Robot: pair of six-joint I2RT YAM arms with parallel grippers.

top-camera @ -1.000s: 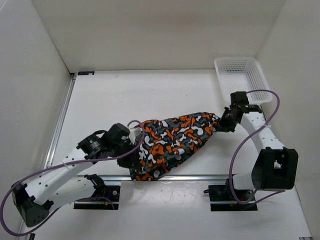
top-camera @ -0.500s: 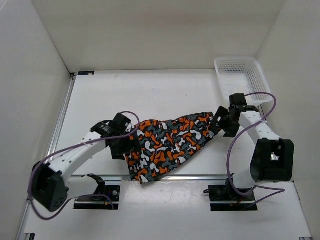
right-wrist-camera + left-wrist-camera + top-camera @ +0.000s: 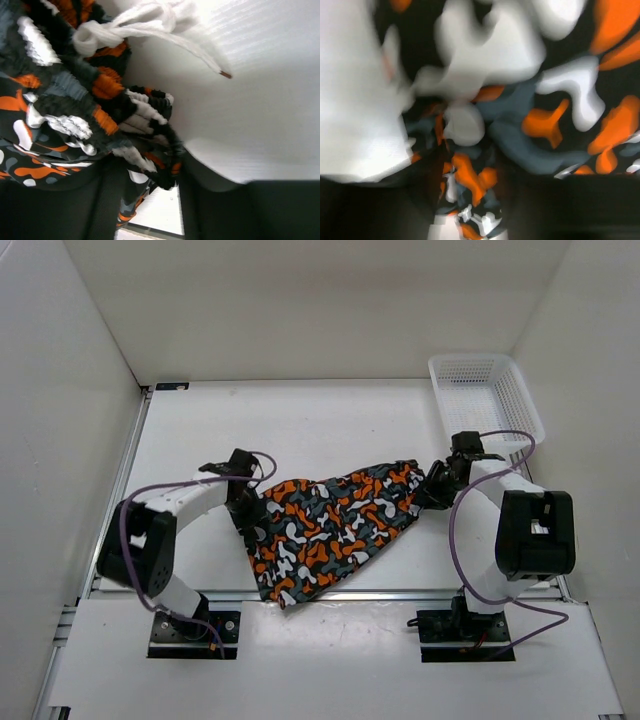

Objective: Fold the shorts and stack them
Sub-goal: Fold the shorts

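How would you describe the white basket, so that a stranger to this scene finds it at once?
Start from the white table, then go to its far right corner. There sits the white mesh basket, empty. It is plain white and full of holes, unlike the soft camouflage shorts lying mid-table.

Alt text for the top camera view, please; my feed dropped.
Camouflage shorts lie bunched in a wedge across the near middle of a white table. The left fingers are at their left edge and the right fingers at their right tip. A white mesh basket stands at the far right.
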